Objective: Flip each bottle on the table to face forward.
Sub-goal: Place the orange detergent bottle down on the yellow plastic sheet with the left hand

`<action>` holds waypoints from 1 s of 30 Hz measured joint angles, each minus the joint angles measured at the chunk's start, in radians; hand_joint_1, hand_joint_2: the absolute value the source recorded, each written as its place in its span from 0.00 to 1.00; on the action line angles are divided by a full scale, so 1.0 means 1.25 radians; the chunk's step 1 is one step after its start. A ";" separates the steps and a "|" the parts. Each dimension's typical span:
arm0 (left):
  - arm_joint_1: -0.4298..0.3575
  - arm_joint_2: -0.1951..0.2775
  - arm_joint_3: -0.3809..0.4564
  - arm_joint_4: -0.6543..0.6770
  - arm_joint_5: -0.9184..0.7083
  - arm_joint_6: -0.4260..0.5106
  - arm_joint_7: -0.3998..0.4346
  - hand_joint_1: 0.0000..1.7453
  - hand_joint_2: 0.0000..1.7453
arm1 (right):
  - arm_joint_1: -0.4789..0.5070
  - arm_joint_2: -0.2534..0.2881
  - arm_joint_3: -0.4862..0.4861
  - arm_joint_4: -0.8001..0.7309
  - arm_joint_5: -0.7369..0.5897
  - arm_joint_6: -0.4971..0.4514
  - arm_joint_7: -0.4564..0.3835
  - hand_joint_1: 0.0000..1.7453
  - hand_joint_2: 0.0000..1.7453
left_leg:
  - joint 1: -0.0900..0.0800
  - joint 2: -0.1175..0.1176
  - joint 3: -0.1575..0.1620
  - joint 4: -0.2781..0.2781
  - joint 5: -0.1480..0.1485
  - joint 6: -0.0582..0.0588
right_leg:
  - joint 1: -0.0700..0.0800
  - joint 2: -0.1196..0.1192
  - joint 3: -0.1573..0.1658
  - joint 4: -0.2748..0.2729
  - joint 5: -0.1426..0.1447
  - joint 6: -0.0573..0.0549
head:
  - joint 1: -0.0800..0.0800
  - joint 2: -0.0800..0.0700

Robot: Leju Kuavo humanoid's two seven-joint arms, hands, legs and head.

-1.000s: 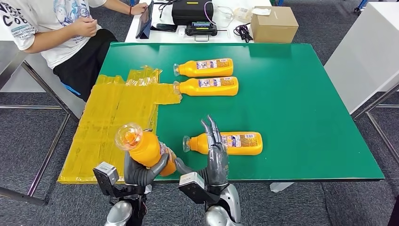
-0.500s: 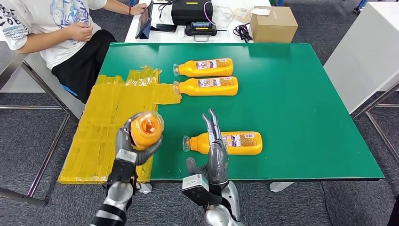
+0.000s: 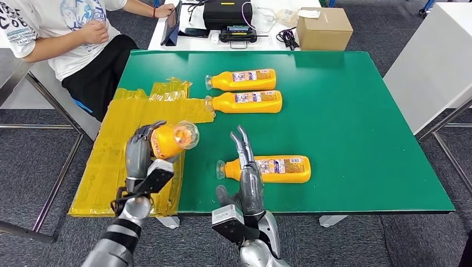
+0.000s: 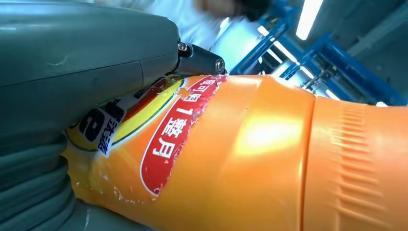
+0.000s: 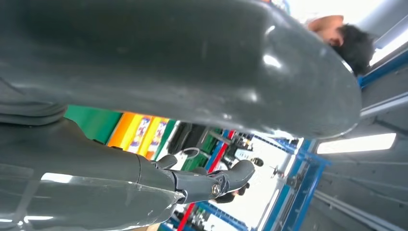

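The bottle [image 3: 170,139] gripped in the left hand [image 3: 139,149] has been carried up and away from the table's near edge over the last second, and it has been turned: its clear cap end, which pointed up and toward the camera a moment ago, is now aimed to the right, over the yellow sheet [image 3: 125,142] at the left side of the green table [image 3: 345,122]. In the left wrist view the fingers are wrapped round the labelled body of the bottle [image 4: 231,159], so the hold looks firm. This is judged to be the turning step, with the setting-down not yet done. The right hand [image 3: 246,169] is held upright near the front edge, fingers straight and apart, holding nothing, just beside the cap end of a third bottle [image 3: 267,168] lying on its side. Two more bottles [image 3: 244,90] lie side by side farther back. A seated person [image 3: 67,33] is close to the table's far left corner, and the raised right hand could be brushed when the bottle is laid down.
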 joint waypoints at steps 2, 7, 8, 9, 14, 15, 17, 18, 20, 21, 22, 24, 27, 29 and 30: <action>-0.039 0.016 0.029 0.049 -0.137 0.004 0.041 1.00 1.00 | -0.005 0.001 0.005 0.001 -0.010 0.013 -0.001 0.00 0.00 | 0.000 0.000 0.000 0.000 0.001 0.000 | 0.000 0.000 0.000 0.000 0.000 0.000 | 0.000 0.000; -0.125 0.061 0.068 0.192 -0.434 -0.005 0.174 1.00 1.00 | -0.011 0.001 0.013 0.001 -0.027 0.048 -0.001 0.00 0.00 | 0.000 0.000 0.000 0.000 0.001 -0.001 | 0.000 0.000 0.000 0.001 0.000 0.000 | 0.000 0.000; -0.139 0.070 0.068 0.221 -0.467 -0.013 0.194 1.00 1.00 | -0.011 0.001 0.014 0.001 -0.028 0.055 -0.001 0.00 0.00 | 0.000 0.000 0.000 0.000 0.001 -0.001 | 0.000 0.000 0.000 0.001 0.000 0.000 | 0.000 0.000; -0.152 0.079 0.066 0.247 -0.496 -0.025 0.212 1.00 1.00 | -0.011 0.001 0.014 0.001 -0.028 0.063 0.000 0.00 0.00 | 0.000 0.000 0.000 0.000 0.001 -0.001 | 0.000 0.000 0.000 0.001 0.000 0.000 | 0.000 0.000; -0.195 0.114 0.048 0.330 -0.575 -0.105 0.275 1.00 1.00 | -0.010 0.002 0.013 0.000 -0.028 0.095 0.008 0.00 0.00 | 0.000 0.000 0.000 0.000 0.001 -0.001 | 0.000 0.000 0.000 0.001 0.000 0.000 | 0.000 0.000; -0.201 0.119 0.045 0.340 -0.579 -0.119 0.281 1.00 1.00 | -0.010 0.002 0.013 0.000 -0.028 0.098 0.009 0.00 0.00 | 0.000 0.000 0.000 0.000 0.001 -0.001 | 0.000 0.000 0.000 0.001 0.000 0.000 | 0.000 0.000; -0.210 0.127 0.041 0.356 -0.586 -0.141 0.287 1.00 1.00 | -0.010 0.003 0.012 0.000 -0.027 0.104 0.011 0.00 0.00 | 0.000 0.000 0.000 0.000 0.001 -0.001 | 0.000 0.000 -0.001 0.001 0.000 0.000 | 0.000 0.000; -0.213 0.130 0.038 0.363 -0.588 -0.150 0.290 1.00 1.00 | -0.010 0.003 0.012 0.000 -0.027 0.106 0.011 0.00 0.00 | 0.000 0.000 0.000 0.000 0.001 -0.001 | 0.000 0.000 -0.001 0.001 0.000 0.000 | 0.000 0.000; -0.220 0.136 0.032 0.374 -0.593 -0.166 0.294 1.00 1.00 | -0.010 0.003 0.011 0.000 -0.026 0.110 0.013 0.00 0.00 | 0.000 0.000 0.000 0.000 0.001 -0.001 | 0.000 0.000 -0.001 0.001 0.000 0.000 | 0.000 0.000; -0.222 0.138 0.029 0.379 -0.594 -0.170 0.295 1.00 1.00 | -0.010 0.003 0.011 0.000 -0.026 0.110 0.013 0.00 0.00 | 0.000 0.000 0.000 0.000 0.001 -0.001 | 0.000 0.000 -0.001 0.001 0.000 0.000 | 0.000 0.000; -0.225 0.140 0.027 0.383 -0.595 -0.173 0.296 1.00 1.00 | -0.010 0.003 0.011 0.000 -0.026 0.111 0.013 0.00 0.00 | 0.000 0.000 0.000 0.000 0.001 -0.001 | 0.000 0.000 -0.001 0.001 0.000 0.000 | 0.000 0.000; -0.230 0.143 0.025 0.390 -0.592 -0.184 0.295 1.00 1.00 | -0.010 0.003 0.011 0.000 -0.025 0.114 0.013 0.00 0.00 | 0.000 0.000 0.000 0.000 0.001 -0.001 | 0.000 0.000 -0.001 0.001 0.000 0.000 | 0.000 0.000; -0.237 0.144 0.024 0.397 -0.580 -0.208 0.292 1.00 1.00 | -0.010 0.003 0.011 0.000 -0.025 0.122 0.013 0.00 0.00 | 0.000 0.000 0.000 0.000 0.001 -0.001 | 0.000 0.000 -0.001 0.001 0.000 0.000 | 0.000 0.000; -0.241 0.144 0.024 0.401 -0.570 -0.219 0.290 1.00 1.00 | -0.010 0.003 0.010 0.000 -0.026 0.126 0.013 0.00 0.00 | 0.000 0.000 0.000 0.000 0.001 -0.001 | 0.000 0.000 -0.001 0.001 0.000 0.000 | 0.000 0.000; -0.243 0.144 0.024 0.402 -0.564 -0.226 0.288 0.97 1.00 | -0.010 0.003 0.010 0.000 -0.027 0.127 0.013 0.00 0.00 | 0.000 0.000 0.000 0.000 0.001 -0.001 | 0.000 0.000 -0.001 0.001 0.000 0.000 | 0.000 0.000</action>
